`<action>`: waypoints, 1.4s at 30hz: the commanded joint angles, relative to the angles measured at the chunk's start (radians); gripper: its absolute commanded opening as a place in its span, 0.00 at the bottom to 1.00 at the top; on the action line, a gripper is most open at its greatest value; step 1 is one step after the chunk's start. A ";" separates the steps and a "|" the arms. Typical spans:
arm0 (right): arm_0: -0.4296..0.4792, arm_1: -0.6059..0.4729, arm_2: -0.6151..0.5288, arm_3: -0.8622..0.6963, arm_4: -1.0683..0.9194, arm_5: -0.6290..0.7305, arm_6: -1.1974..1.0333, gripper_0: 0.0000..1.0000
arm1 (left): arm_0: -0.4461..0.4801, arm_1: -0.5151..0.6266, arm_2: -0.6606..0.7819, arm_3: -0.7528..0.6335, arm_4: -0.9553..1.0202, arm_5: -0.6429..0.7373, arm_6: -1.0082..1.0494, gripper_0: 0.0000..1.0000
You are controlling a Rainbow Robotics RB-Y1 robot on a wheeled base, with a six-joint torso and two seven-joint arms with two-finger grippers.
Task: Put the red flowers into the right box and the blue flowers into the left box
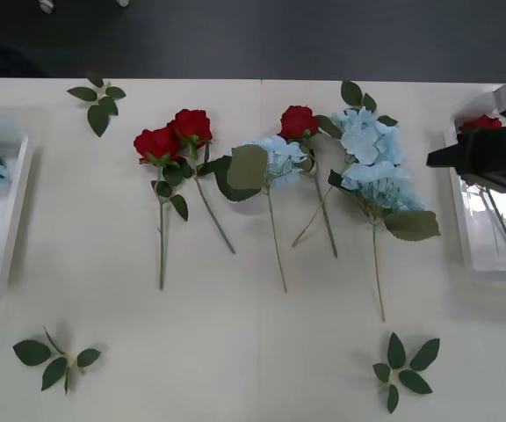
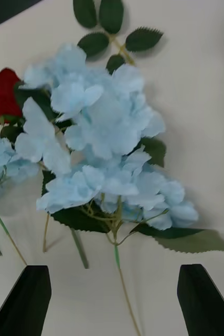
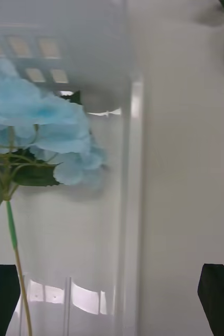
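Cream-white and smooth, the surface [image 1: 235, 352] carries a loose row of artificial flowers across its middle, with a dark floor beyond its far edge. Two deep-red fabric roses [image 1: 174, 134] on thin green stems lie side by side toward the left of the row, and a third red rose [image 1: 298, 121] lies further right, its stem crossing that of a neighbour. Between them is a small pale sky-blue hydrangea cluster [image 1: 279, 156] on a long leafy stem, and at the right end of the row a much larger blue cluster [image 1: 373, 163] spreads over broad green leaves. Flowerless green leaf sprigs [image 1: 404, 365] lie near the corners.

At the left edge, the shallow white plastic left box [image 1: 14, 207] holds one blue hydrangea [image 3: 38, 126], its stem running along the tray floor. The left hand [image 3: 112, 299] hovers over this box with its black fingers spread wide.

At the right edge, the matching white right box [image 1: 468, 237] holds a red rose [image 1: 481, 123]. The right hand [image 2: 114, 302] hangs above the large blue cluster, its fingers spread apart and gripping nothing.
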 commanded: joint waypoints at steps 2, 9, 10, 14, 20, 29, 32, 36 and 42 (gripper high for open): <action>0.014 0.055 0.070 -0.119 0.090 -0.008 -0.128 0.71 | -0.070 -0.073 -0.022 -0.124 -0.085 0.082 0.199 1.00; 0.027 0.170 0.247 -0.194 0.318 -0.009 -0.208 0.71 | -0.094 -0.252 -0.124 -0.279 -0.243 0.137 0.354 1.00; 0.027 0.191 0.279 -0.194 0.361 -0.009 -0.213 0.71 | -0.102 -0.278 -0.156 -0.296 -0.274 0.137 0.379 1.00; 0.035 0.245 0.362 -0.194 0.472 -0.009 -0.224 0.71 | -0.134 -0.340 -0.236 -0.304 -0.346 0.137 0.440 1.00; 0.046 0.325 0.472 -0.189 0.742 0.043 -0.262 0.71 | -0.192 -0.396 -0.366 -0.266 -0.466 0.138 0.531 1.00; 0.061 0.334 0.483 -0.168 0.788 0.053 -0.334 0.71 | -0.310 -0.409 -0.492 -0.065 -0.524 0.115 0.595 1.00; 0.076 0.328 0.480 -0.159 0.823 0.053 -0.345 0.71 | -0.326 -0.413 -0.504 -0.008 -0.524 0.072 0.596 1.00; 0.089 0.303 0.465 -0.146 0.840 0.049 -0.349 0.71 | -0.336 -0.427 -0.504 0.075 -0.529 -0.015 0.595 1.00; 0.095 0.276 0.445 -0.102 0.824 0.012 -0.349 0.71 | -0.336 -0.427 -0.506 0.139 -0.521 -0.078 0.589 1.00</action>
